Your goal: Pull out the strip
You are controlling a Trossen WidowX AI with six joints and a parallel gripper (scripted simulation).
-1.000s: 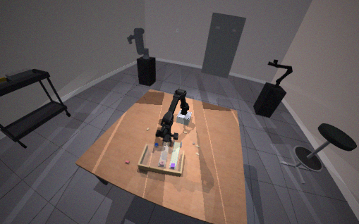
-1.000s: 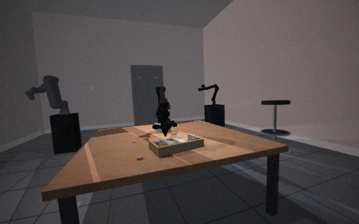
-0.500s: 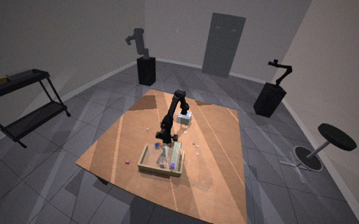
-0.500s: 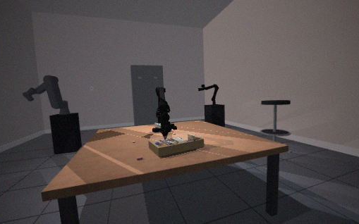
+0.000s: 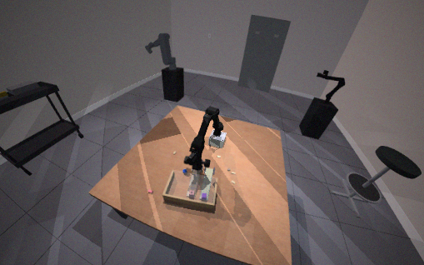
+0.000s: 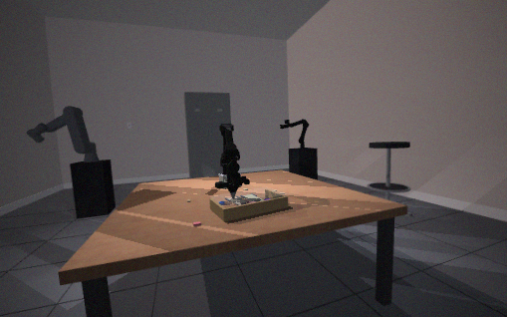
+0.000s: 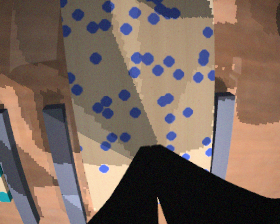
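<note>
My gripper point(image 5: 197, 169) point(image 6: 233, 195) point(image 7: 149, 155) is shut and empty, pointing down over the rear part of a shallow wooden tray point(image 5: 189, 202) point(image 6: 256, 208). In the wrist view its black tips overlap the near end of a pale strip with blue dots point(image 7: 141, 90) point(image 5: 193, 183). A pale strip with teal dots point(image 7: 2, 186) point(image 5: 207, 187) lies beside it. A pink cube point(image 5: 192, 192) is on the front end of the blue-dotted strip, and a purple cube point(image 5: 204, 196) on that of the other. No label is readable on either cube. Whether the tips touch the strip cannot be told.
Grey rails point(image 7: 61, 150) point(image 7: 224, 135) flank the blue-dotted strip. A blue round piece point(image 5: 185, 171) point(image 6: 222, 202) is at the tray's rear left. A pink piece point(image 5: 150, 192) point(image 6: 196, 224) lies left of the tray. A white box point(image 5: 216, 140) and small pale bits are behind it.
</note>
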